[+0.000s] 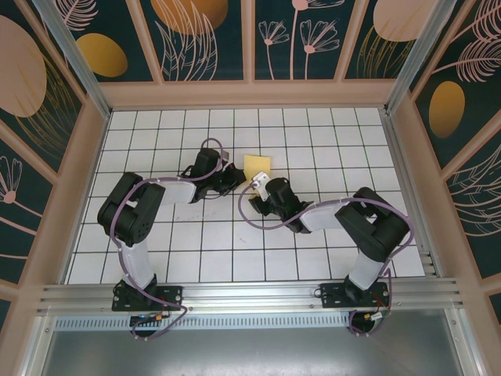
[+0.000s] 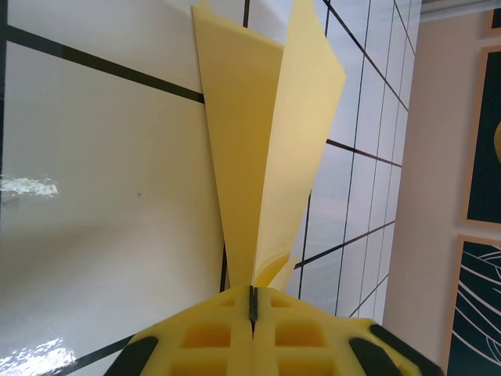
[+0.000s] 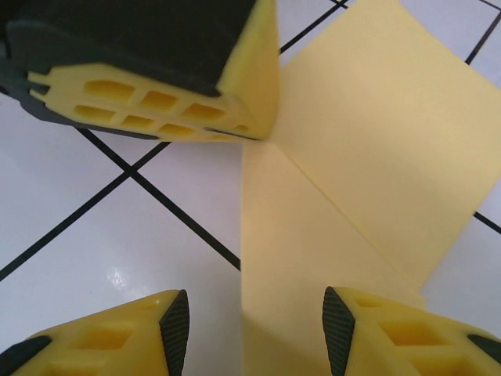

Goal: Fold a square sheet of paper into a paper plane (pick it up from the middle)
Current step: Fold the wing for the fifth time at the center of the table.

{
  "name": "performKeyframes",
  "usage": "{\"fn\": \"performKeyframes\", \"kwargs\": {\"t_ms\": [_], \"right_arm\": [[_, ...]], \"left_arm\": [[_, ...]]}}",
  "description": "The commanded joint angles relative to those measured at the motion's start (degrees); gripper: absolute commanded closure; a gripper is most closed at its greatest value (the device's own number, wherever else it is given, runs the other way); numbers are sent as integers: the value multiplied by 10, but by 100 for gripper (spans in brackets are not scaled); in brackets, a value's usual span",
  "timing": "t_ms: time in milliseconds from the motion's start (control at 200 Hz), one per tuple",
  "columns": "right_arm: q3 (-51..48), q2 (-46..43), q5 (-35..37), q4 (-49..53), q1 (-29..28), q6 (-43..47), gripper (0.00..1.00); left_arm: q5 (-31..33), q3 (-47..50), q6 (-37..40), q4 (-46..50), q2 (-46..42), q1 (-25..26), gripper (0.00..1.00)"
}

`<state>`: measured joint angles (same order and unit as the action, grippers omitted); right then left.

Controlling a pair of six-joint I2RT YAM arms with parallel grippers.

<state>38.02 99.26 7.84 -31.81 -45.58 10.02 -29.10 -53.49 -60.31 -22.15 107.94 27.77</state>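
— Fingers of the left gripper (image 2: 252,298) are pressing fully together, and they're clamping the narrow end of the folded yellow sheet (image 2: 266,141).
— And the right gripper (image 3: 254,333)?
— Its jaws are standing roughly half apart, gripping nothing. The sheet is being held up off the white grid table (image 3: 94,258) and running in between them. One finger is hanging over the paper's edge; whether it's touching, I cannot tell.
— Which way is the paper pointing?
— On the left wrist camera it's fanning out from the pinch in two long flaps, narrow at the fingers and widening away from them. So the long axis is running straight out from the left gripper.
— And from above?
— The sheet is being held near the middle of the table, just beyond both grippers, with its wide end facing the far wall. The left gripper is pinching at its near-left corner, and the right one is waiting just beside its near edge.
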Motion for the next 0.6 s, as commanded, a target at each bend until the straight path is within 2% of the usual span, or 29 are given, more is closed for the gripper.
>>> {"fn": "performKeyframes", "kwargs": {"t_ms": [0,255,595], "right_arm": [[10,30,46,-63,-7,10,49],[32,66,95,-91,-11,14,52],[43,88,119,-105,-17,18,71]], "left_arm": [[0,-1,-8,-8,-8,4,100],[-2,-2,-10,-7,-8,4,100],[-1,-1,-21,-12,-9,4,100]]}}
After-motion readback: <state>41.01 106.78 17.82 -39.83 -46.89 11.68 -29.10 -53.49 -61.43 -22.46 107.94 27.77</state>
